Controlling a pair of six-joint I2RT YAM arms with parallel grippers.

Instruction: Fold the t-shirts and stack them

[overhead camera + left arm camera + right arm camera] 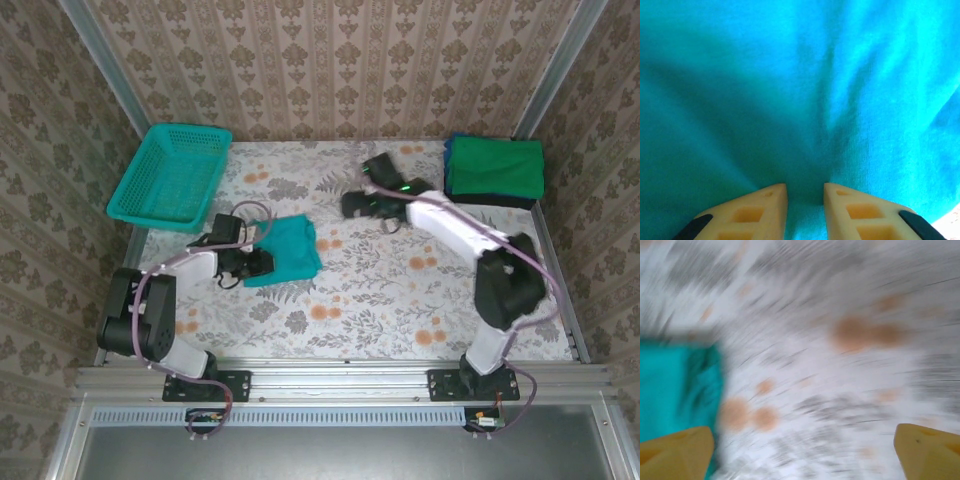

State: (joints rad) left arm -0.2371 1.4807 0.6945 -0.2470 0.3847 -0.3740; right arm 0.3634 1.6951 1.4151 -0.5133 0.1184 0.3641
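A teal t-shirt point(288, 248), folded into a rough rectangle, lies on the floral table left of centre. My left gripper point(256, 263) sits at its left edge. In the left wrist view, teal cloth point(800, 90) lies beneath the narrow-set, empty jaws of the left gripper point(805, 188). My right gripper point(352, 205) hovers just right of the shirt, apart from it. The right wrist view is motion-blurred: the right gripper point(805, 440) stands wide open over bare tablecloth, with the teal shirt point(675, 385) at the left. A stack of folded t-shirts point(495, 167), green on top, rests at the back right corner.
A teal plastic mesh basket point(172, 176) stands at the back left, tilted against the wall. Patterned walls close in the table point(380, 290) on three sides. Bare floral cloth stretches across the middle and front of the table.
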